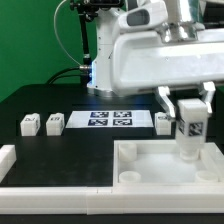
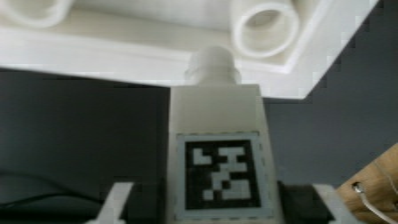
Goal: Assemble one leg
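My gripper is shut on a leg, a white stubby block with a black-and-white tag, held upright over the large white tray-like piece. In the wrist view the leg fills the centre, gripped between the two fingers, its narrow tip pointing at a round corner socket of the tray piece. Whether the tip touches the socket I cannot tell. Three more legs stand on the black table: two at the exterior view's left and one beside the gripper.
The marker board lies flat on the table between the loose legs. A white L-shaped rail runs along the front and left. The robot's white base and arm stand behind. A green wall is the backdrop.
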`<state>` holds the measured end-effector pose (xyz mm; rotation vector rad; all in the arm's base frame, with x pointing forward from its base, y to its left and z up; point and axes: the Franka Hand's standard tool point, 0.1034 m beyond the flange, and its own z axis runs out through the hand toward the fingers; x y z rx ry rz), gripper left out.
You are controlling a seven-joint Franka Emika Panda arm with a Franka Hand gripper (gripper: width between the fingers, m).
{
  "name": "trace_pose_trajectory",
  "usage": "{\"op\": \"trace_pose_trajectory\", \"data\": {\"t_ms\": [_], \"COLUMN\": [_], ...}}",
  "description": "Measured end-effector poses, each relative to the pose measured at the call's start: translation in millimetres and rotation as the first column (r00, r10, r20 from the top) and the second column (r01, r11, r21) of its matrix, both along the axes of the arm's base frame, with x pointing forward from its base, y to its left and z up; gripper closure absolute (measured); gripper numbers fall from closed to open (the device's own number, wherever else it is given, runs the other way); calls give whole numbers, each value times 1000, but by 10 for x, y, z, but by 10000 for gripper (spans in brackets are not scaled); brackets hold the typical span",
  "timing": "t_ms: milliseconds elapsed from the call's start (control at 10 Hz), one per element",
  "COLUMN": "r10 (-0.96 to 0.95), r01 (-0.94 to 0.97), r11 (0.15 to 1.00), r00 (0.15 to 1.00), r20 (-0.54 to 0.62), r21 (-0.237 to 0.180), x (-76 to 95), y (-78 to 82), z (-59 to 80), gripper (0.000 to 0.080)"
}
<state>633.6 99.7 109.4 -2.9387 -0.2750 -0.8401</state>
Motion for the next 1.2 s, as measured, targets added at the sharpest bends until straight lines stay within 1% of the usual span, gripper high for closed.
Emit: {"op": "trace_pose_trajectory", "data": {"t_ms": [100,300,600,800,1100,1200], "r10": [6,10,16,25,27,25], "r01": [-6,-10,-16,-25,-27,-25], "r11": [1000,1000,1000,1000,1000,1000], "r00": [1000,1000,1000,999,999,1000], "r20": [4,-3,-18,-20,-19,-6], "r21": [2,1,0,1,-1,-1], "x": [35,14,-31,-52,-92,-99], "y": [53,69,107,163,177,173], "z": [-7,-52,-166,-184,-227,-264], "gripper": [508,508,508,508,508,508]}}
